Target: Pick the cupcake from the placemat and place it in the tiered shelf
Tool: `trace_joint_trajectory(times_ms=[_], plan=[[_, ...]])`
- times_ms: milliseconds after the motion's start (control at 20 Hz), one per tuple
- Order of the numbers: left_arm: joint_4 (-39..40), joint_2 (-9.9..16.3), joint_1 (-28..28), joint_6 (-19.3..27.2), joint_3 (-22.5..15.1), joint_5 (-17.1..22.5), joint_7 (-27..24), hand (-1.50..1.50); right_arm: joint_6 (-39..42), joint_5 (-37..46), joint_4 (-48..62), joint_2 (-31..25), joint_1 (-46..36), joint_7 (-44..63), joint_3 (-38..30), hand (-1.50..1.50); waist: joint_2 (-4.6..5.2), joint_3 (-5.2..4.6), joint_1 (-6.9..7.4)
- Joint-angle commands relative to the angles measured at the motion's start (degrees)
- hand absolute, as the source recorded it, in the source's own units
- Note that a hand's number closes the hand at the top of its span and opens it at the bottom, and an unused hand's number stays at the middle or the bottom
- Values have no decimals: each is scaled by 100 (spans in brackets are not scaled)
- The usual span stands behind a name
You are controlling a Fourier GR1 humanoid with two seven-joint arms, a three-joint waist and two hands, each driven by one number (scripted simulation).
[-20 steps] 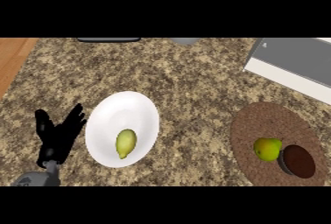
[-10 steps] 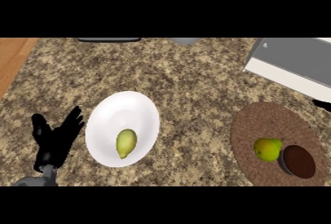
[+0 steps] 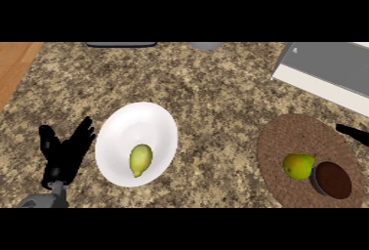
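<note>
Right hand (image 3: 352,134) — finger state cannot be told — is nearing the placemat (image 3: 288,136); it should be descending over the cupcake (image 3: 331,179), beside the pear (image 3: 297,165); left hand (image 3: 65,151) resting, fingers released.

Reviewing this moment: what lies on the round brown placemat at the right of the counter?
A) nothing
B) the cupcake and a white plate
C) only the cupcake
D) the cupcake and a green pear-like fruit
D: the placemat carries the dark brown cupcake with a green pear-like fruit right beside it; the white plate sits apart on the counter, holding another yellow-green fruit.
</note>
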Motion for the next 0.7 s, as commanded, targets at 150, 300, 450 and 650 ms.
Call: trace_joint_trajectory(times_ms=[150,300,450,650], plan=[[91,1,-128,-206,220,-98,165,0,16,729,-439,488,419,162,-296,-150,17,-16,-7],[-78,-94,-3,-192,258,-142,195,0,-133,1221,-201,937,213,126,-65,-150,20,-15,16],[0,-133,-11,-348,344,-150,174,0,166,1283,-191,1023,87,172,-341,-150,20,-15,19],[296,-259,-261,-260,347,-269,141,0,-175,1914,227,1315,-84,69,19,-150,26,-15,23]])
